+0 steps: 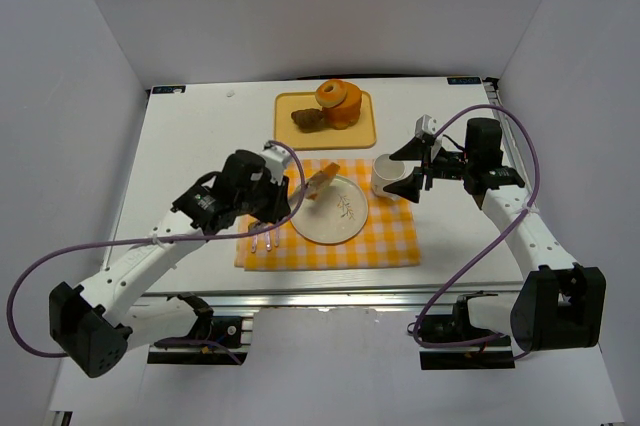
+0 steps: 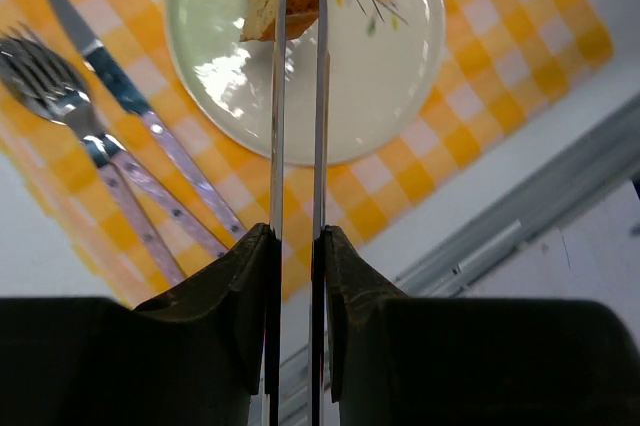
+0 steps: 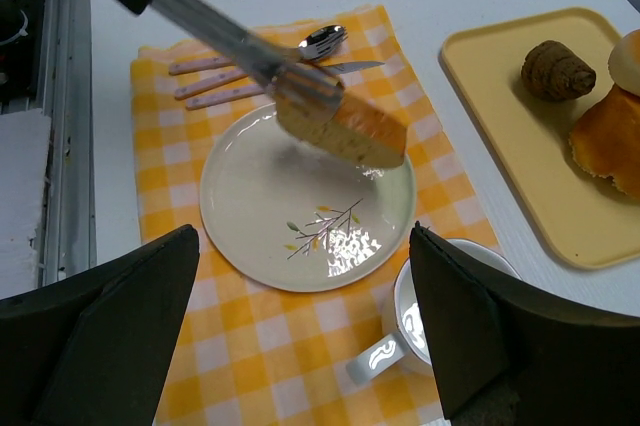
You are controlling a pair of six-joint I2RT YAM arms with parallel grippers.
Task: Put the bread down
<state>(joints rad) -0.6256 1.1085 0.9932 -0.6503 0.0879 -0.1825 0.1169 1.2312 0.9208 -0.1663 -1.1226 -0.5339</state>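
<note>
Squeezing the tongs (image 3: 230, 41) in our left gripper (image 2: 297, 241), we hold the bread (image 3: 345, 131) at their tips over the plate (image 3: 260, 216); lowering and letting go are left. Our right gripper (image 3: 303, 286) gapes wide, empty.

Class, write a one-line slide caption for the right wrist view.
Metal tongs hold the bread over the plate on a yellow checked cloth, with a yellow tray alongside.

bread (image 3: 350, 131) | tan slice, brown crust | tilted, pinched in tongs (image 3: 225, 34) | seemingly clear above plate (image 3: 260, 208) rim
</note>
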